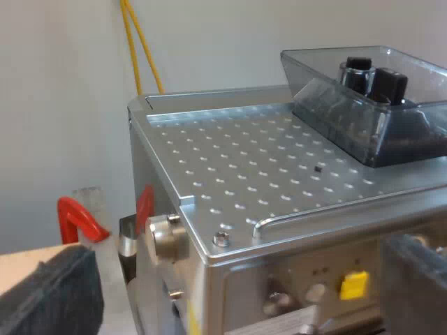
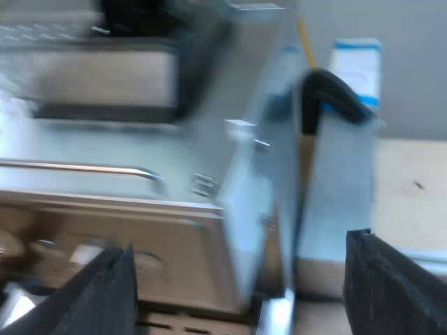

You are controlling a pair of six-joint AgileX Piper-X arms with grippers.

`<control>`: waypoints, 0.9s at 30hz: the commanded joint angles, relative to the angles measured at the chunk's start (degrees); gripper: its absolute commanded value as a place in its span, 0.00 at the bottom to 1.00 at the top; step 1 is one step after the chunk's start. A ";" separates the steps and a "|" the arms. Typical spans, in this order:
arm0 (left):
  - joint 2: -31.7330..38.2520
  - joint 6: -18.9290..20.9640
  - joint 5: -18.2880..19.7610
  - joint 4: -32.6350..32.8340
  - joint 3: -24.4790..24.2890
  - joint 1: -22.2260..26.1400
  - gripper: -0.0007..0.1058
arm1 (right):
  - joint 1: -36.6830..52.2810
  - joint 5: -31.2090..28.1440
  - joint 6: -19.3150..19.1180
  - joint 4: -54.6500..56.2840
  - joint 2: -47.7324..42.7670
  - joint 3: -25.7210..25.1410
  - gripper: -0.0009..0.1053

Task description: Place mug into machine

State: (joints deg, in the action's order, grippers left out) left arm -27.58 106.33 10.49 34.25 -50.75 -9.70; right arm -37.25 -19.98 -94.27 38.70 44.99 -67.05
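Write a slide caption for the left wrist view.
Open left hand facing the espresso machine and its perforated top, bean hopper sitting on it, yellow button on the front.

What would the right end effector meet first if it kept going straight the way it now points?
Most likely the espresso machine: its front corner lies straight ahead of the open right end effector, in line with the gap between its fingers. How near that corner is cannot be judged.

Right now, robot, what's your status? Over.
Left gripper open, empty, facing the coffee machine from above. Right gripper open, empty, at the machine's corner. Bean hopper on top.
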 commanded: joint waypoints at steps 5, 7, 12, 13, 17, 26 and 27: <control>-0.45 1.34 0.35 1.04 -0.55 9.27 0.77 | 25.90 12.40 -4.92 4.50 -5.78 1.62 0.61; -0.48 1.34 0.37 1.46 -0.55 9.23 0.77 | 30.37 16.05 -4.95 5.15 -6.54 2.10 0.61; 1.01 0.04 -1.56 3.40 -1.09 9.24 0.77 | 43.21 23.90 -8.39 7.08 -9.67 3.96 0.61; 1.59 -0.73 -2.97 3.83 -1.11 9.24 0.77 | 44.96 23.93 -7.76 7.20 -10.82 4.51 0.61; 6.14 -1.47 -5.90 8.19 -1.08 9.24 0.77 | 45.63 23.72 -6.48 7.64 -16.27 6.82 0.61; 21.17 -2.62 -9.85 17.79 -1.08 9.24 0.77 | 45.64 23.67 -8.25 18.62 -30.97 7.62 0.61; 22.91 -3.31 -9.87 18.55 -1.08 9.24 0.77 | 45.64 23.67 -8.41 20.69 -32.60 7.91 0.61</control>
State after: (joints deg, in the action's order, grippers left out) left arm -6.25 103.79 1.67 51.91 -51.36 -0.58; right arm 8.38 3.50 -101.70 57.43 13.92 -59.14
